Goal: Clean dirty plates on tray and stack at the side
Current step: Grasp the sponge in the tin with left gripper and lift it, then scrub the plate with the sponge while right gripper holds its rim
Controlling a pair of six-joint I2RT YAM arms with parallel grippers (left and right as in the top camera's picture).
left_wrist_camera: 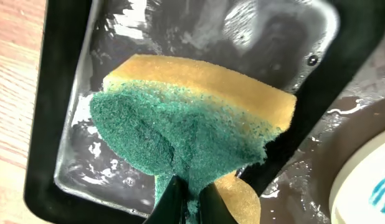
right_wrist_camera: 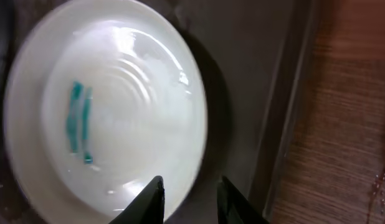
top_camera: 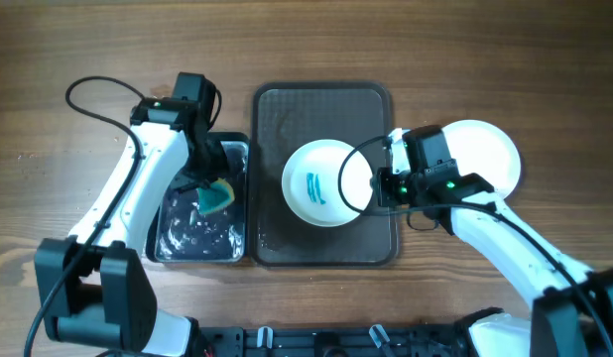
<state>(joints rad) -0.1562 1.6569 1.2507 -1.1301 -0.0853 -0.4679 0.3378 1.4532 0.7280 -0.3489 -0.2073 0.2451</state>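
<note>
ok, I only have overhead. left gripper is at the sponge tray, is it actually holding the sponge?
Observer: Yes. The left wrist view shows the left gripper shut on the sponge, pinching its green scrub face.
Operator: right gripper closed on the dirty plate?
Observer: No. In the right wrist view the right gripper is open, one finger over the rim of the plate, the other over the brown tray.
Operator: brown tray dry?
Observer: Doesn't look it. The left wrist view shows glistening wet patches on it beside the plate's rim.
</note>
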